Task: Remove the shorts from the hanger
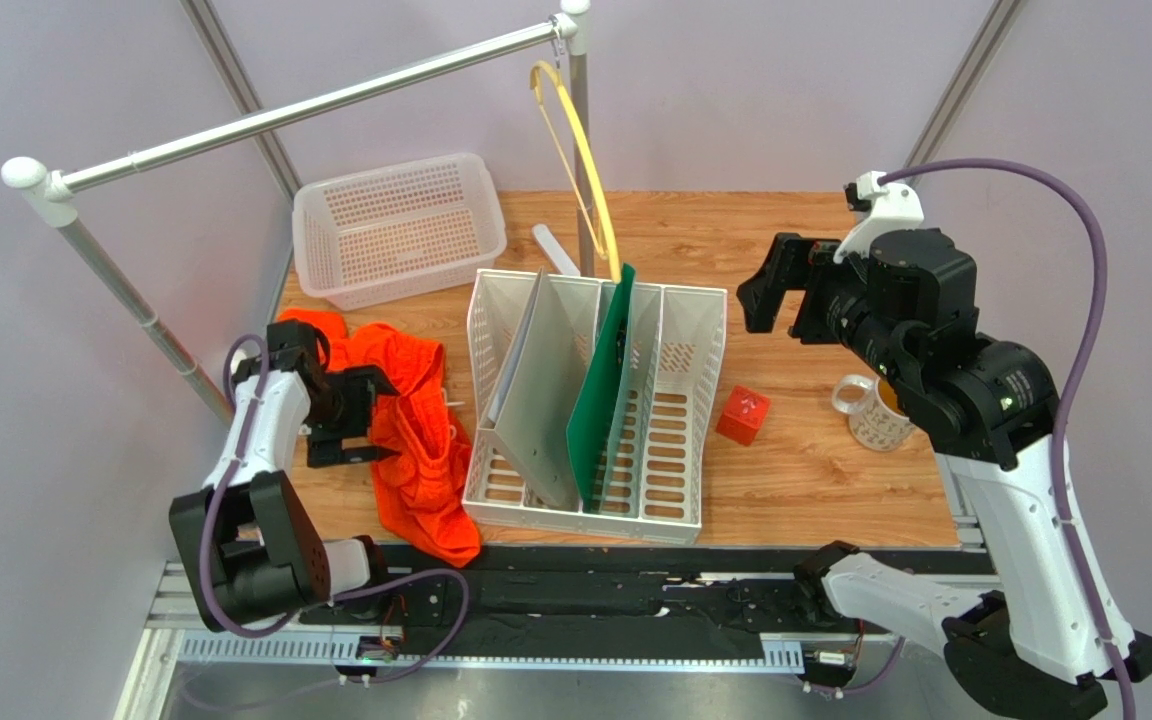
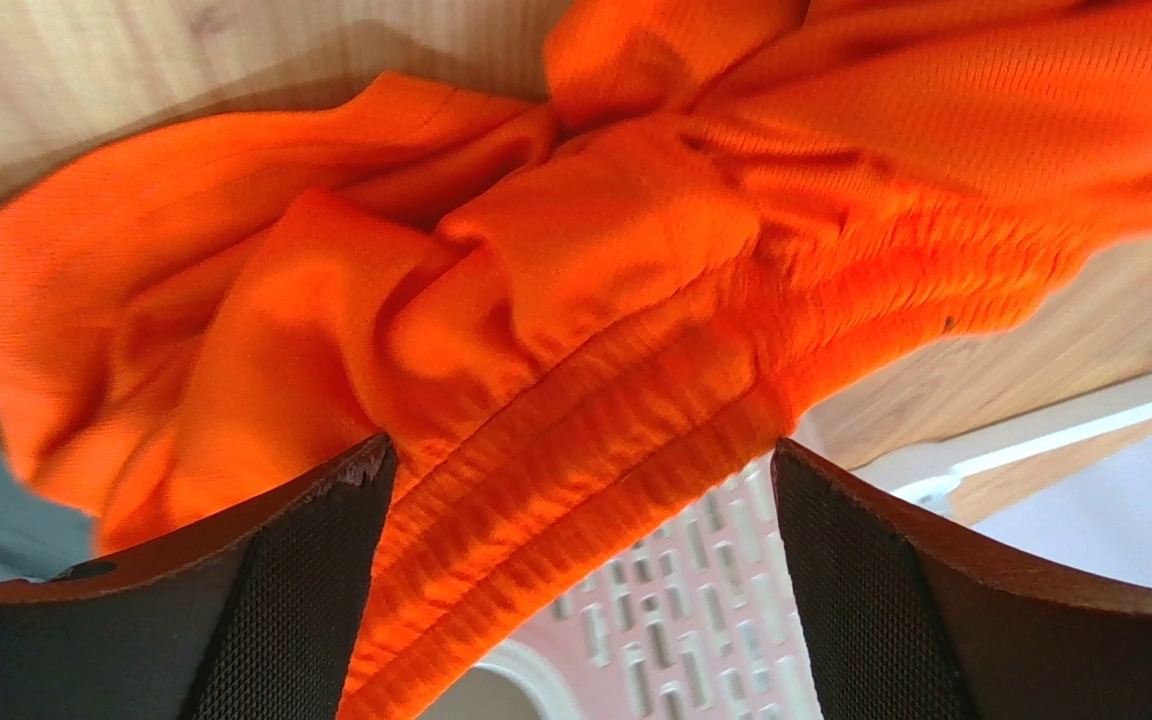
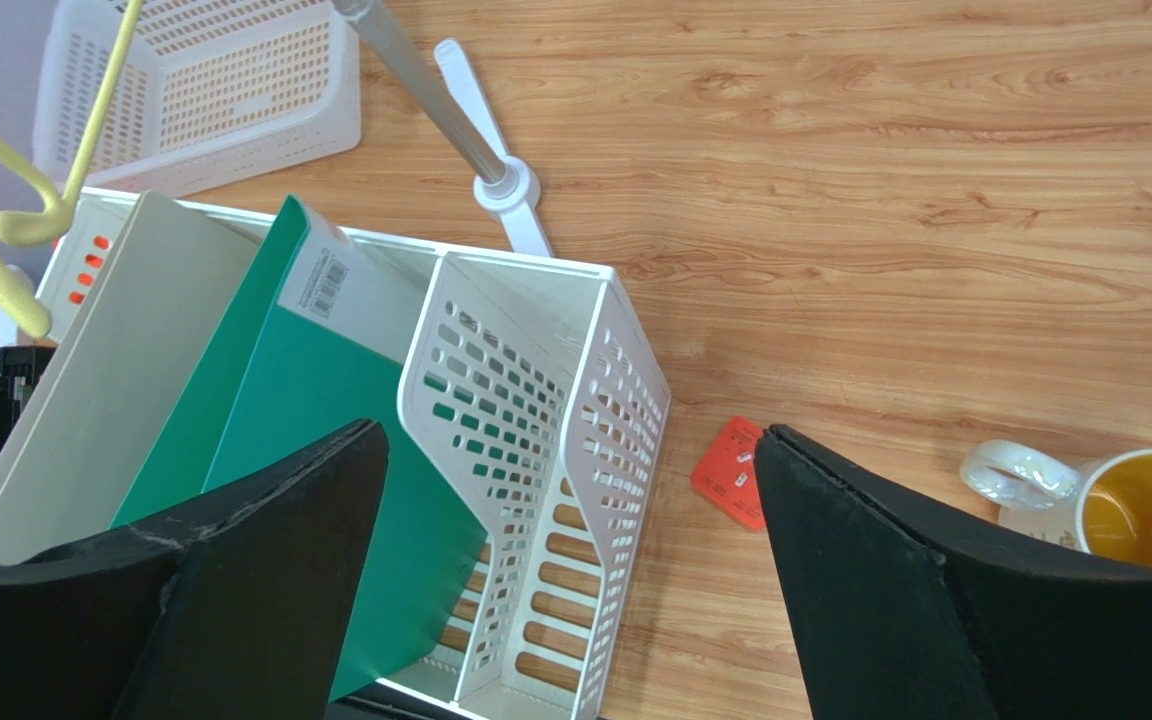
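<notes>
Item 1, left gripper (image 2: 575,480): fingers (image 2: 297,600) spread wide and low over the left of the table. Orange cloth lay in the gap and brushed the tip of one finger, but nothing was clamped.

Item 2, right gripper (image 3: 567,450): fingers (image 3: 898,585) wide apart, raised above the right half of the table, holding nothing and touching nothing.

Item 3, the shorts (image 1: 417,435): a crumpled orange heap flat on the wood at the left, just beside the white file rack (image 1: 672,360) and well apart from the hanger. The gathered waistband (image 2: 642,450) ran between the fingertips in the left wrist view.

Item 4, the hanger (image 1: 582,150): pale yellow, hung on the silver rail (image 1: 312,105) near its right-hand post, above the back of the rack.

Item 5, surface: a wooden table (image 1: 793,480) that bore the rack, which held a green folder (image 1: 605,390) and a grey one (image 1: 530,390). A white perforated basket (image 1: 394,225) stood at the back left. A small red cube (image 1: 743,416) lay right of the rack, with a mug (image 1: 875,413) further right.

Item 6, room: plain pale walls on all sides.
</notes>
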`<move>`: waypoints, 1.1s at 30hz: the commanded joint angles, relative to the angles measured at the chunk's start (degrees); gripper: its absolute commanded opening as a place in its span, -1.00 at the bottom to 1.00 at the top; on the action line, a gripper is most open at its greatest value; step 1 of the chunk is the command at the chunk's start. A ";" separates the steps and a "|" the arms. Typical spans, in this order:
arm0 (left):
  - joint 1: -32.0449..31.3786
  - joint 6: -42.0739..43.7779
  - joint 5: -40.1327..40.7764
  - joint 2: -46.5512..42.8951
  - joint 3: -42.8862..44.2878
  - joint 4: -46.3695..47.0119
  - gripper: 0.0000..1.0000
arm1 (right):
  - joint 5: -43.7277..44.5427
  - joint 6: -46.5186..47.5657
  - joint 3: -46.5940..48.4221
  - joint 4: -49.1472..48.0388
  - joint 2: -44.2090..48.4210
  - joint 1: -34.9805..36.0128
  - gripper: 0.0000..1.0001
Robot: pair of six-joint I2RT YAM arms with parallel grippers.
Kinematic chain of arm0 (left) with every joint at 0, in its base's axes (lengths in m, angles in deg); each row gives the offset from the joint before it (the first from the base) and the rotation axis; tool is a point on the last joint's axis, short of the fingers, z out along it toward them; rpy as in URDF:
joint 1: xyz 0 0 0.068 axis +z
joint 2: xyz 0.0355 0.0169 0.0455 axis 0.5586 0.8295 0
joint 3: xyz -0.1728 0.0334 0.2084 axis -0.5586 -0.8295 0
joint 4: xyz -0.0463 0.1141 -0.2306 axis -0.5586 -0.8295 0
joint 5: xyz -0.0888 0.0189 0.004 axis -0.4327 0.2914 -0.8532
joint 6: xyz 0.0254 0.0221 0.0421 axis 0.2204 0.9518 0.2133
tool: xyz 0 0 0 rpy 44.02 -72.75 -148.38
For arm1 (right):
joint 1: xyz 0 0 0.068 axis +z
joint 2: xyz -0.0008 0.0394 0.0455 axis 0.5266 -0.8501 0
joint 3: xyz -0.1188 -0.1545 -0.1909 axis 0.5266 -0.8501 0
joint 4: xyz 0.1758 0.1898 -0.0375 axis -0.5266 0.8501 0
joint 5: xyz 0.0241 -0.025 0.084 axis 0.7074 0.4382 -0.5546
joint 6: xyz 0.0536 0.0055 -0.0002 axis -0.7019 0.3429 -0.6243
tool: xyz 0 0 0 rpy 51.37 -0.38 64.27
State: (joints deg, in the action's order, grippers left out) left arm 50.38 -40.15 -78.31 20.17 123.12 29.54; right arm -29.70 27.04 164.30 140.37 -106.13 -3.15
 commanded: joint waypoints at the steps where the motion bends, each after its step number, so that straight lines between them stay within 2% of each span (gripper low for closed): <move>1: 0.71 -8.59 -0.56 5.97 1.59 6.53 0.96 | 2.03 1.89 2.32 -2.41 -0.98 -1.37 0.96; 6: 0.63 -9.73 0.57 12.58 4.68 6.01 0.96 | 2.56 0.92 1.88 -2.41 -1.69 -3.13 0.95; 10: 0.89 -11.76 1.90 15.04 3.81 10.38 0.96 | 2.29 0.83 2.05 -2.32 -2.13 -4.45 0.95; 15: 0.89 -10.70 0.50 20.05 3.98 11.45 0.97 | 2.21 1.45 2.32 -2.15 -2.22 -5.07 0.95; 18: 0.98 -10.88 -0.12 19.45 0.73 17.25 0.72 | 2.12 1.54 2.41 -2.06 -2.13 -5.42 0.95; 20: 0.98 -10.53 0.49 17.34 -1.12 19.89 0.44 | 1.85 1.45 2.50 -1.97 -1.78 -5.59 0.95; 21: 0.98 -10.27 0.93 16.38 -1.47 20.68 0.20 | 1.50 1.54 2.32 -1.97 -1.69 -5.51 0.95; 23: 0.98 -8.43 1.46 13.57 -1.82 22.70 -0.12 | 1.15 1.71 1.97 -2.06 -0.99 -5.59 0.95; 24: 0.89 -7.72 0.94 12.69 -2.00 23.93 -0.63 | 0.54 1.89 1.88 -2.06 -0.73 -5.59 0.95; 25: 1.06 -6.76 0.06 11.46 -2.17 26.98 -0.83 | 0.36 2.15 1.79 -2.23 -0.29 -5.59 0.95; 27: 0.89 -4.12 -4.41 10.66 -2.09 33.04 -1.00 | -0.08 2.33 1.27 -2.23 0.15 -5.59 0.94; 33: 0.36 -3.05 -9.17 4.27 -1.03 42.19 -1.00 | -1.75 2.77 0.21 -2.49 3.40 -4.90 0.94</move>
State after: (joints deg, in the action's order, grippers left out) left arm 50.86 -44.83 -83.47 30.97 120.67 60.25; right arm -29.94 28.49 164.56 140.15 -105.39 -8.47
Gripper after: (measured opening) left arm 0.110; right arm 0.972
